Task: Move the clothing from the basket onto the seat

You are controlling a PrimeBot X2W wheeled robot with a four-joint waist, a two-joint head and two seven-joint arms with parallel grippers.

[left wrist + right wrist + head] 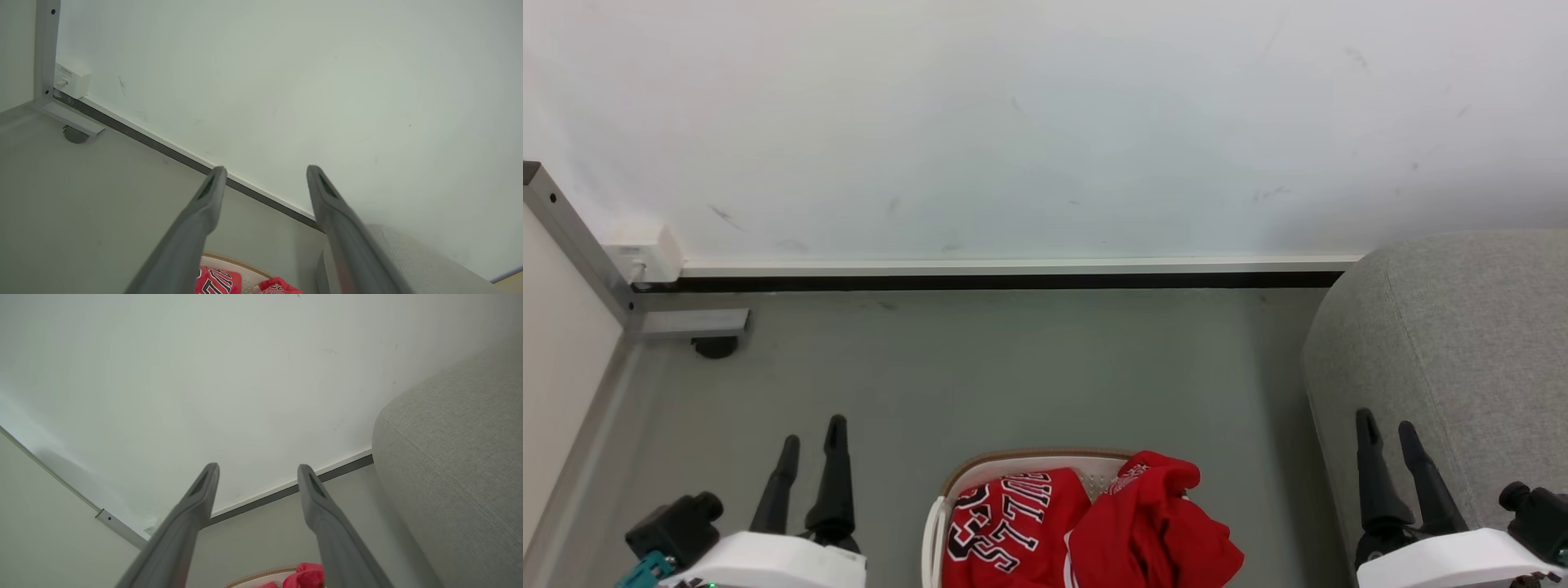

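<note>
- Opening step, nothing picked: the clothing is heaped in the basket, bottom centre of the head view.
- Left gripper is lower left and right gripper lower right; both have fingers apart, holding nothing.
- Seat is at the right edge.
- Next, likely: reach down, pinch a top fold, carry it right.

Two garments, one basket, one seat, two grippers.

The clothing counts as two red pieces: one lettered jersey and one red garment with white lettering too. There is one white basket with a brown rim, and one grey seat. The grippers number two, the left gripper and the right gripper, each with two dark fingers, which makes four fingers in all. Further back there is one white wall box, one grey metal frame, one round black foot and one dark skirting strip.
</note>
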